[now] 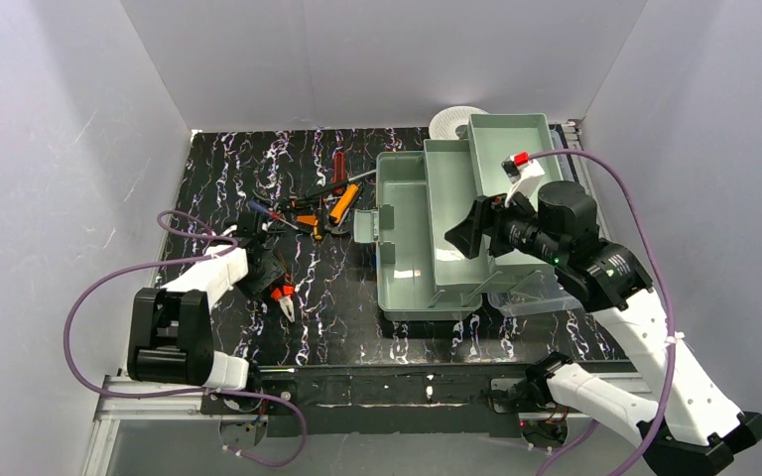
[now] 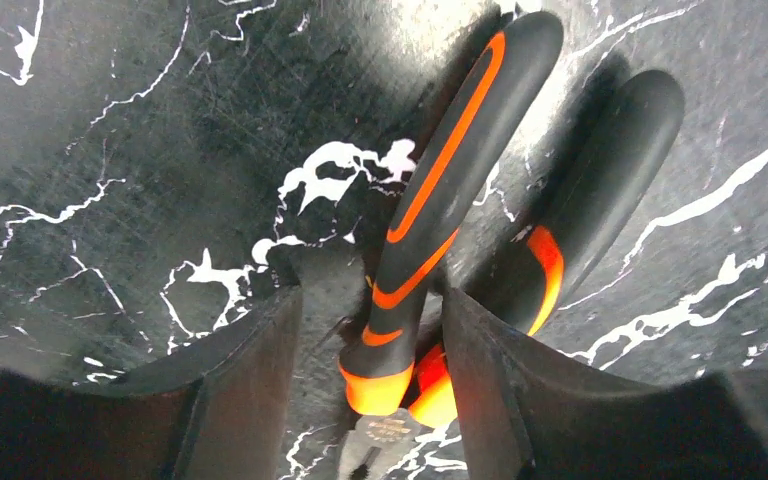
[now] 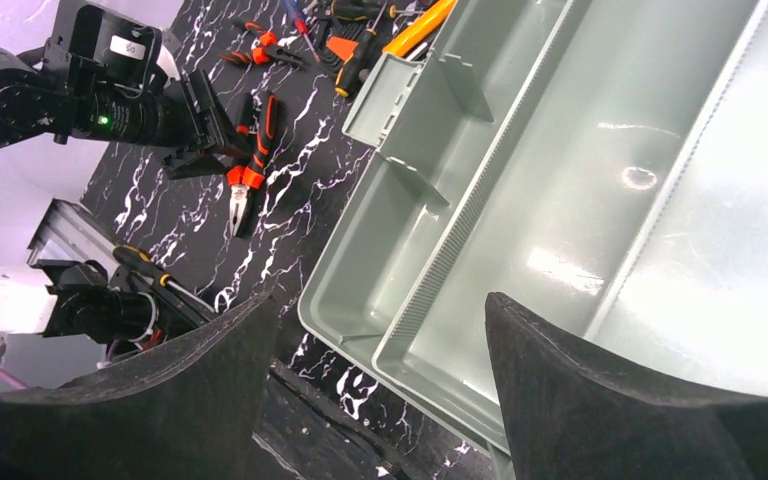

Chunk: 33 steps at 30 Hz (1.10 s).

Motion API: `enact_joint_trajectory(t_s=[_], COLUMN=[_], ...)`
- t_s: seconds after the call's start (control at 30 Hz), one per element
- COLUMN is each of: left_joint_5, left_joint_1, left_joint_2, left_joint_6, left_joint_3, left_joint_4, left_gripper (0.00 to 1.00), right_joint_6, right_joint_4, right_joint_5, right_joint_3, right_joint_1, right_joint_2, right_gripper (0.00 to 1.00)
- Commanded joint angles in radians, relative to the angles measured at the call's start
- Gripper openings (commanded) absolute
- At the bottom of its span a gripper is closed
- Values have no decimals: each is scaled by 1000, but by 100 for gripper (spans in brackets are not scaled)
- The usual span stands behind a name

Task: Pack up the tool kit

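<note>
The pale-green tool box (image 1: 412, 248) lies open at the right of the mat, with a green tray (image 1: 508, 139) at its far end and a clear lid (image 1: 536, 293) by its near right corner. Orange-and-black pliers (image 1: 283, 296) lie flat on the mat at the left. My left gripper (image 2: 372, 300) straddles the pliers (image 2: 430, 230) near their pivot. A gap shows between my left finger (image 2: 260, 380) and the handle, so the jaws are open. My right gripper (image 3: 380, 300) hangs open and empty over the middle of the box (image 3: 560, 200).
More tools, among them orange and red pliers and screwdrivers (image 1: 322, 203), lie in a loose pile left of the box. A white round spool (image 1: 453, 119) sits behind the box. Grey walls close in the black marbled mat (image 1: 218, 178) on three sides.
</note>
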Motion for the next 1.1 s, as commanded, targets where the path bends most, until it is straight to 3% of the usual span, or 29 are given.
enact_joint_trajectory(t_s=[0.0, 0.13, 0.2, 0.3, 0.57, 0.73, 0.87, 1.07], left_joint_5=[72, 61, 68, 70, -17, 122, 221, 221], left_joint_1=[27, 27, 27, 27, 10, -28, -115, -323], left_joint_2=[54, 105, 108, 68, -276, -422, -442, -343], left_joint_6=[-51, -99, -104, -97, -54, -12, 11, 3], left_joint_3=[-41, -44, -50, -65, -8, 82, 154, 267], left_joint_4=[81, 72, 78, 80, -36, 18, 95, 169], left_gripper=[52, 47, 32, 0, 0, 0, 0, 0], right_joint_6=[-30, -42, -45, -44, -39, -23, -8, -5], right_joint_4=[50, 65, 66, 66, 78, 111, 149, 164], right_joint_5=[45, 58, 74, 100, 134, 173, 196, 214], right_joint_3=[-19, -23, -25, -30, -51, -82, -125, -143], right_joint_1=[6, 5, 6, 6, 6, 5, 4, 5], right_joint_2=[-47, -53, -52, -56, -82, -99, -127, -154], right_gripper=[83, 83, 83, 83, 83, 83, 83, 83])
